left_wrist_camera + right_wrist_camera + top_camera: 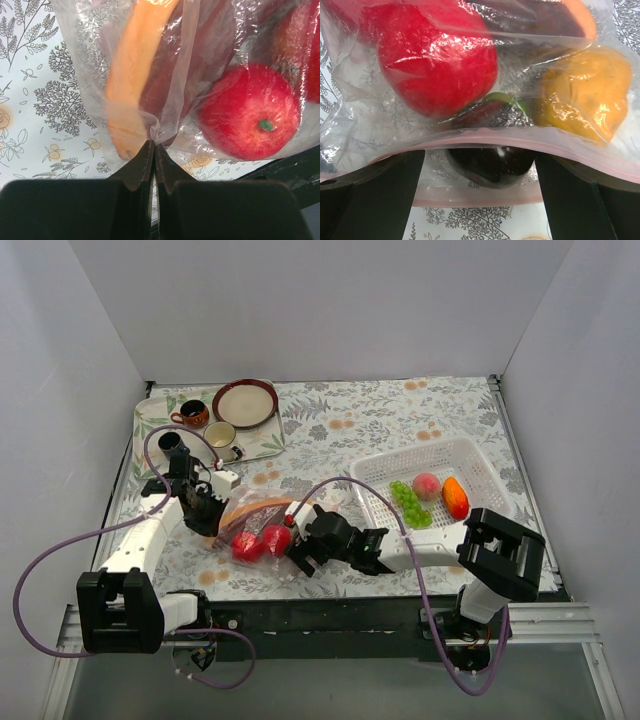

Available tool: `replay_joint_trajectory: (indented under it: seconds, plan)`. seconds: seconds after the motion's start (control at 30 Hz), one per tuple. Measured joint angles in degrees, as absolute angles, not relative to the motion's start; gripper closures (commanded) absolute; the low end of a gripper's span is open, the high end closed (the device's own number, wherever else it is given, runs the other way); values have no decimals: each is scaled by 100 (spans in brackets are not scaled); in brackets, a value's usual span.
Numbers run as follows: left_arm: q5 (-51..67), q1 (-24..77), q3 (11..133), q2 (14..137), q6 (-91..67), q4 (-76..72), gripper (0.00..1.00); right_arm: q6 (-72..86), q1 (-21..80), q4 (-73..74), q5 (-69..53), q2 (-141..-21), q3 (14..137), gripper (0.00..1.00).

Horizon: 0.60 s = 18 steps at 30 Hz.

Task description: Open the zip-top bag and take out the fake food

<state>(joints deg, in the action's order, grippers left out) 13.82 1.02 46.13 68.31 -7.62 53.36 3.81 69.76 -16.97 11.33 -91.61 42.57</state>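
The zip-top bag (262, 528) lies on the cloth between my two grippers, its mouth toward the right arm. My left gripper (212, 512) is shut on the bag's plastic (165, 117) at its closed end, next to a red apple (247, 112) and a long orange piece (132, 65) inside. My right gripper (303, 548) is open, its fingers (380, 200) reaching in between the bag's two pink zip strips (485, 141), either side of a dark purple ball (490, 167) without touching it. A red fruit (435, 60) and a yellow-orange piece (585, 95) lie deeper in the bag.
A white mesh basket (470, 455) to the right holds green grapes (408, 502), a peach (427, 485) and an orange piece (455, 497). A tray (150, 425) at the back left carries cups (190, 415) and a brown-rimmed plate (245, 402). White walls enclose the table.
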Motion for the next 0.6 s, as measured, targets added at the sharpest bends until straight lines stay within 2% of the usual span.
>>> replay_joint_trajectory:
  seconds: [0.13, 0.2, 0.3, 0.33, 0.37, 0.43, 0.5, 0.53, 0.6]
  plan:
    - [1417, 152, 4624, 6910, -808, 5330, 100, 381, 6976, -1686, 1033, -9386, 4407, 1]
    - [1428, 169, 4624, 6938, -834, 5323, 100, 384, 6976, -1686, 1020, -9424, 4425, 9]
    - [1437, 174, 4624, 6952, -840, 5308, 100, 362, 6976, -1704, 985, -9424, 4425, 35]
    - [1435, 174, 4624, 6956, -840, 5299, 100, 366, 6976, -1706, 965, -9424, 4423, 54]
    - [1431, 174, 4624, 6967, -840, 5288, 100, 368, 6976, -1710, 956, -9424, 4421, 62]
    - [1409, 176, 4624, 6980, -840, 5247, 100, 379, 6973, -1695, 937, -9404, 4414, 76]
    - [1367, 183, 4624, 6989, -840, 5205, 100, 414, 6976, -1627, 910, -9299, 4381, 77]
    - [1337, 187, 4624, 6989, -840, 5188, 100, 408, 6976, -1586, 908, -9181, 4331, 88]
    - [1256, 193, 4624, 6991, -862, 5142, 100, 438, 6976, -1389, 939, -8790, 4195, 98]
